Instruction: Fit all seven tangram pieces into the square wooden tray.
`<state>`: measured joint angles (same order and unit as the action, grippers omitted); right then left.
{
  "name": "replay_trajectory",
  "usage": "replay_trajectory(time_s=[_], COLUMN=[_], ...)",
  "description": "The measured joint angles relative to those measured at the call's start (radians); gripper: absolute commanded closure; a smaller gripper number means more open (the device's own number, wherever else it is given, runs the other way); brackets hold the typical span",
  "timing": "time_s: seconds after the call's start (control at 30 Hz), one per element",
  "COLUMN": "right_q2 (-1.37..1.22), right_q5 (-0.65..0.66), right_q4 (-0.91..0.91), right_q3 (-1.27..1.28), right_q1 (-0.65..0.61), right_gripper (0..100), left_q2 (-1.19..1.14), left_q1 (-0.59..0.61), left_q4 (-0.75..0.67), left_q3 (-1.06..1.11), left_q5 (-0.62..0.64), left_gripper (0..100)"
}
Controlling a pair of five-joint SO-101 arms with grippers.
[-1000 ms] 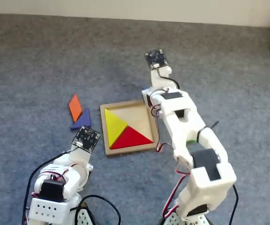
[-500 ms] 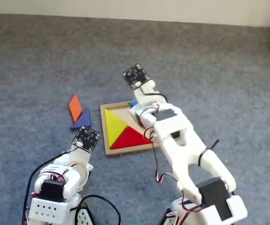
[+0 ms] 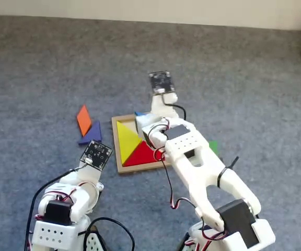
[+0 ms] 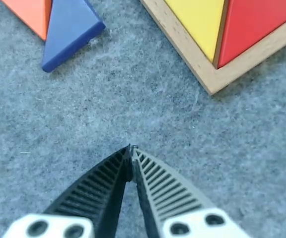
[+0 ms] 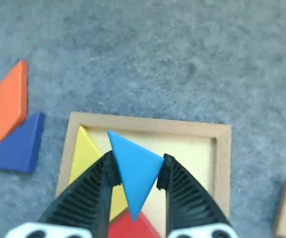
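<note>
One grey carpet [image 3: 244, 63] under wooden tray [image 3: 115, 144]

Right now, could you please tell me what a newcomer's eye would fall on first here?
The right pincer grips a light blue triangle above the wooden tray, where a yellow triangle and a red triangle already lie. An orange piece and a dark blue triangle touch on the carpet beside the tray.

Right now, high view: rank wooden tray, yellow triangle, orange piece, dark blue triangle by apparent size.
1. wooden tray
2. yellow triangle
3. orange piece and dark blue triangle: these look about alike, so I won't rank them.
</note>
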<state>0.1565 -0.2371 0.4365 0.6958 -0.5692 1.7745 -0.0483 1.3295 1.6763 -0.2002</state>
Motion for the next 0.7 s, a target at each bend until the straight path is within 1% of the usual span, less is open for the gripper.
replay_trajectory(time_s=[0.23,0.3,0.4,0.47,0.53,0.6,0.7], right_q2=[0.0,0.0,0.0,0.0,0.0,0.0,0.0], right_q5=[-0.219,-0.301,-0.503,-0.687,-0.836,-0.895,-0.924], right_q4=[0.0,0.0,0.0,0.0,0.0,0.0,0.0], right_q3=[0.0,0.0,0.0,0.0,0.0,0.0,0.0], right_q1=[0.0,0.0,0.0,0.0,0.0,0.0,0.0], right_gripper=[98.8,98.8,98.8,98.8,98.8,97.1,86.3], left_q2=[0.0,0.0,0.0,0.0,0.0,0.0,0.0], left_q1=[0.0,0.0,0.0,0.0,0.0,0.0,0.0], left_q4=[0.0,0.0,0.0,0.0,0.0,0.0,0.0], left_q3=[0.0,0.0,0.0,0.0,0.0,0.0,0.0], left_q5=[0.0,0.0,0.0,0.0,0.0,0.0,0.0], left_gripper=[99,99,99,99,99,99,99])
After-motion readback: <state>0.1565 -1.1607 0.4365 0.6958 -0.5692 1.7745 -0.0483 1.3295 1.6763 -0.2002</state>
